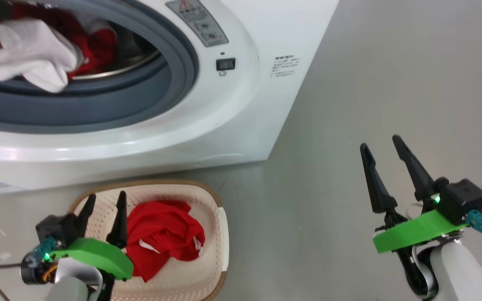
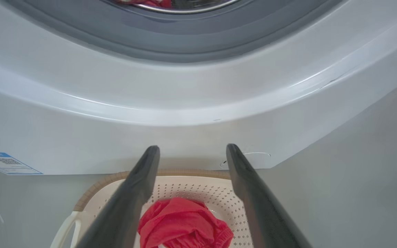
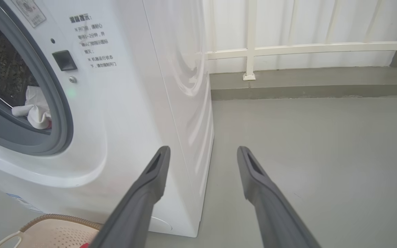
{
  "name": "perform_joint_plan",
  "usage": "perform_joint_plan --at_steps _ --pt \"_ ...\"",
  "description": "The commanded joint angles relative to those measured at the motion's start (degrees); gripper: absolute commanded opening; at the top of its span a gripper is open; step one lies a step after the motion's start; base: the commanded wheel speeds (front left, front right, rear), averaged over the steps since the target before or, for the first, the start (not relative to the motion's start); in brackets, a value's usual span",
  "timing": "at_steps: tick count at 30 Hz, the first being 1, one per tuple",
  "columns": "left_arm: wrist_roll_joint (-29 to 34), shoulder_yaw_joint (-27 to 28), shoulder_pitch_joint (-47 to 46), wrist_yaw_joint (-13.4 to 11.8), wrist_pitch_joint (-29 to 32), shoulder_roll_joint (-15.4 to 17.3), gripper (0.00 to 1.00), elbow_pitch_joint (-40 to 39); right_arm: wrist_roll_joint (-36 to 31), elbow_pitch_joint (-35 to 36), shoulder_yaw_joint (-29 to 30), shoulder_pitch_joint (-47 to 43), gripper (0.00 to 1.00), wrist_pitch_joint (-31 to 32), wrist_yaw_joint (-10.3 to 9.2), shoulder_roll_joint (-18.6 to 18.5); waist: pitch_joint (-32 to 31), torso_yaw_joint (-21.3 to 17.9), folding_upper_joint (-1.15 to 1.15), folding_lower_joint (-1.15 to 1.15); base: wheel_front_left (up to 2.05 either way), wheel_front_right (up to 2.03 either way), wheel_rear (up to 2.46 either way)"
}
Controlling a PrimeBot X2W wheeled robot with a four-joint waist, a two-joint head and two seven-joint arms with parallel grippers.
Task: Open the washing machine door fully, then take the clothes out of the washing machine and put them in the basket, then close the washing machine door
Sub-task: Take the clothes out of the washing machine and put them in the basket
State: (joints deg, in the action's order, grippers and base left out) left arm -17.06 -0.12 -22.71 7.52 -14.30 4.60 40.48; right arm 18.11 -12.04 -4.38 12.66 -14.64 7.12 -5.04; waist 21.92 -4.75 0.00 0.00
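The white washing machine (image 1: 224, 121) stands with its drum mouth uncovered; its door is out of view. White and red clothes (image 1: 36, 54) lie at the drum's grey ring. On the floor below stands the cream basket (image 1: 214, 209) with a red garment (image 1: 161, 238) in it. My left gripper (image 1: 105, 200) hangs open and empty over the basket's left half, and the left wrist view shows its fingers (image 2: 134, 187) above the red garment (image 2: 184, 224). My right gripper (image 1: 381, 144) stands open and empty over bare floor to the machine's right. The right wrist view looks at the machine's corner (image 3: 184, 137).
Grey floor (image 1: 391, 83) stretches to the machine's right. A white railing (image 3: 305, 48) and a low kerb close off the far side. A blue-edged sticker (image 2: 7, 163) marks the machine's lower front.
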Motion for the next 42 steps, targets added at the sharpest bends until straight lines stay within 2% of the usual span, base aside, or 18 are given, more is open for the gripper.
perform_joint_plan --at_steps 1,20,42 --pt "0.8 1.9 1.5 0.0 -0.7 1.1 1.00 -1.9 0.0 1.1 -0.8 -1.1 1.00 -0.4 0.36 -0.5 -3.1 0.9 0.00 0.00 0.00 0.00 0.00" --pt "4.3 4.4 11.9 0.0 -0.7 -0.5 1.00 -20.2 0.0 1.0 0.4 -7.5 1.00 -0.4 0.36 -1.7 -11.7 2.1 0.00 0.00 0.00 0.00 0.00" --pt "5.8 6.7 21.9 0.0 -0.7 -1.2 1.00 -32.4 -0.3 2.1 1.7 -12.5 1.00 -0.4 0.36 -1.9 -15.5 2.4 0.00 0.00 0.00 0.00 0.00"
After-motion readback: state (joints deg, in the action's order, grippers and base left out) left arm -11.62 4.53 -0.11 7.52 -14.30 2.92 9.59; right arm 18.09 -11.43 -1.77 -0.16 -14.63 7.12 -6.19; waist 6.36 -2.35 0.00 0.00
